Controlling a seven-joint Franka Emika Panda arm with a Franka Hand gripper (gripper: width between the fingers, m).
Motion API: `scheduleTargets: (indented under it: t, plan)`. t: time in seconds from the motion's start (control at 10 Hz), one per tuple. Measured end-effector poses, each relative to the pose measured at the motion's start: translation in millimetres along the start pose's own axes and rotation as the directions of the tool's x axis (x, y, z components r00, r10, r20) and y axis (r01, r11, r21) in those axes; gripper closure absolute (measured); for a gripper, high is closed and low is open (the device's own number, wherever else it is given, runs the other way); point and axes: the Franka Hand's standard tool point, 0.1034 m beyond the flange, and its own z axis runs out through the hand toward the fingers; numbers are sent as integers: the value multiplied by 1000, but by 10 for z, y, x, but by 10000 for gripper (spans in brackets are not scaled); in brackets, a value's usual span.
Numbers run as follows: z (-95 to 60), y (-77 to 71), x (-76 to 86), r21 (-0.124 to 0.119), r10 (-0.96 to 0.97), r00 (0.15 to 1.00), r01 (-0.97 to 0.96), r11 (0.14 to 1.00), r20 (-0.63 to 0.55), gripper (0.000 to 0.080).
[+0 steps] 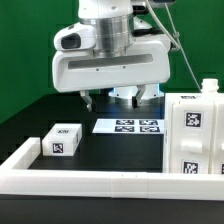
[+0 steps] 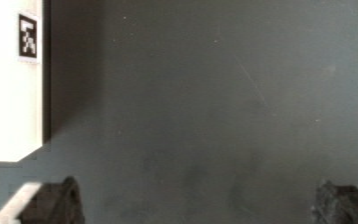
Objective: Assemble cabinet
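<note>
The cabinet (image 1: 195,135) is a large white box-shaped unit with square black-and-white tags, standing at the exterior view's right. A smaller white tagged box (image 1: 62,141) lies on the black table at the exterior view's left. My gripper (image 1: 112,98) hangs above the table in front of the marker board, between the two, touching neither. In the wrist view my gripper (image 2: 199,205) is open and empty, its dark fingertips (image 2: 55,202) wide apart over bare dark table. A white tagged part (image 2: 11,70) shows at that view's edge.
The marker board (image 1: 128,126) lies flat on the table behind my gripper. A long low white rail (image 1: 100,181) runs along the front and up the exterior view's left side. A green backdrop stands behind.
</note>
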Motion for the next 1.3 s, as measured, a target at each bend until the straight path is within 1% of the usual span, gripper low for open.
scheduleTargets:
  t: [0.1, 0.2, 0.3, 0.4, 0.6, 0.8, 0.9, 1.0, 1.1, 1.2, 1.3]
  plan:
    - [155, 125, -124, -20, 15, 1000, -15, 1000, -28, 150]
    - [256, 274, -271, -37, -10, 999, 9, 999, -43, 150]
    - [306, 509, -378, -57, -31, 998, 28, 998, -59, 150]
    - [313, 678, -439, -66, -25, 998, 21, 998, -62, 150]
    - [315, 632, -422, -65, -27, 998, 23, 998, -62, 150]
    - [316, 634, -423, -65, -26, 998, 22, 998, -62, 150]
    - [320, 675, -436, -62, -32, 997, 28, 998, -64, 150]
    - [320, 907, -490, -56, -15, 996, 10, 998, -87, 150]
    - [304, 1140, -522, -65, 12, 992, -20, 998, -127, 150]
    - [332, 1201, -539, -76, 18, 990, -29, 997, -139, 150]
    - [375, 1200, -560, -74, 23, 991, -34, 997, -135, 150]
